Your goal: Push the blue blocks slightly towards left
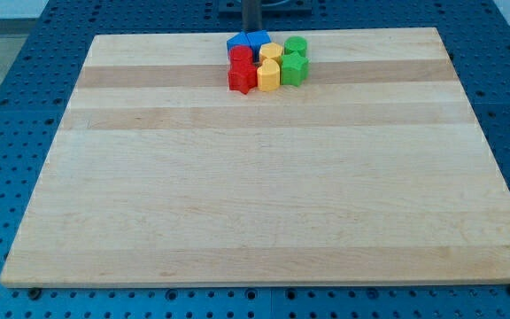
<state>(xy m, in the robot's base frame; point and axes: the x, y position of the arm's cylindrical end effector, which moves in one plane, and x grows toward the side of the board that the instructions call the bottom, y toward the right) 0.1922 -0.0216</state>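
Two blue blocks sit side by side at the board's top edge, the left one [236,44] and the right one [258,40]. Just below them are two red blocks [242,75], two yellow blocks [269,74] and two green blocks [294,68], all packed in one tight cluster. My tip [251,32] is at the view's top, right behind the two blue blocks and about between them. Its very end is partly hidden by them, so I cannot tell whether it touches them.
The wooden board [264,195] lies on a blue perforated table [25,53]. The cluster stands close to the board's top edge [149,36].
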